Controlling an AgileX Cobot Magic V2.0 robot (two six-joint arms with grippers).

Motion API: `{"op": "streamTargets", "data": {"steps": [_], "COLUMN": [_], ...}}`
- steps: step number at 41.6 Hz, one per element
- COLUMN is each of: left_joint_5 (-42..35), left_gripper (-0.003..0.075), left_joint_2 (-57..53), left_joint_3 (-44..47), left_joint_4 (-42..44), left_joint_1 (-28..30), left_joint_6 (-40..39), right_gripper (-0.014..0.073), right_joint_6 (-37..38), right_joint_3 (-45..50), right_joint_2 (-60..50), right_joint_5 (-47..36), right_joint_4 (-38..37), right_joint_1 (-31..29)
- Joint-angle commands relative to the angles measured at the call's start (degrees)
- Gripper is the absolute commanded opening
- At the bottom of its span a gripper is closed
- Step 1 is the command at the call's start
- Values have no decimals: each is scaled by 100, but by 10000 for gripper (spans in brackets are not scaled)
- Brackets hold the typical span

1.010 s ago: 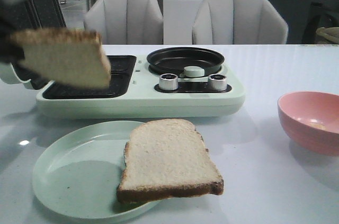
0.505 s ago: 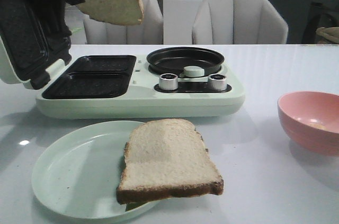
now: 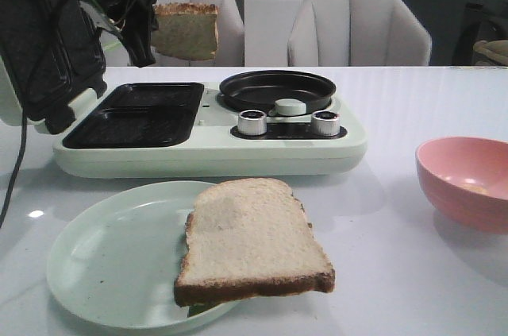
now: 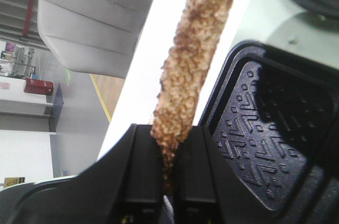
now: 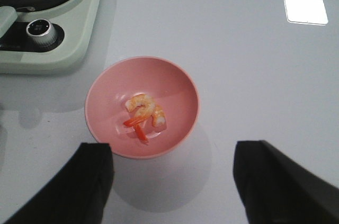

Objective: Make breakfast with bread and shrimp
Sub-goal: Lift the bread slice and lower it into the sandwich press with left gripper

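My left gripper is shut on one bread slice and holds it high above the open sandwich maker's dark grill wells. In the left wrist view the slice shows edge-on, pinched between the black fingers, with a patterned well beside it. The second bread slice lies on the pale green plate at the front. The shrimp lies in the pink bowl, also at the front view's right. My right gripper is open above the table beside the bowl.
The pale green cooker has a raised lid at the left, a round black pan and two silver knobs. Two grey chairs stand behind the table. A cable hangs at the left.
My left gripper has carried the bread slice across from the left to the right, above the cooker. The slice has turned more upright. The plate, bowl and second slice have not moved.
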Motion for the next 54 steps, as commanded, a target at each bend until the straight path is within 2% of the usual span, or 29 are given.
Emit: {"op": "streamTargets", "data": {"steps": [1,19,22,27,32,43,54], "left_joint_5": [44,51,51,78,299,-9,79], "left_gripper": [99,118,179,371,472,480,480], "left_joint_2": [-29,500,500,500,500,-55,-1061], "left_joint_3": [-346,-360,-321,-260,-176,318,1168], "left_joint_4": [139,139,139,139,139,139,101], "left_joint_1": [139,301,301,301,301,250,-130], "left_joint_6": [-67,-67,-67,-67,-67,-67,-79], "right_gripper": [578,578,578,578,578,578,578], "right_joint_6": [2,2,2,2,2,2,2], "right_joint_3": [-199,-199,-199,-199,-199,-199,-199], "right_joint_2": [19,19,19,19,19,19,19], "right_joint_5": [-361,-355,-355,-355,-355,-355,-355], "right_joint_4": [-29,-29,-29,-29,-29,-29,-29], "right_joint_1": [-4,-4,-4,-4,-4,-4,-4]}}
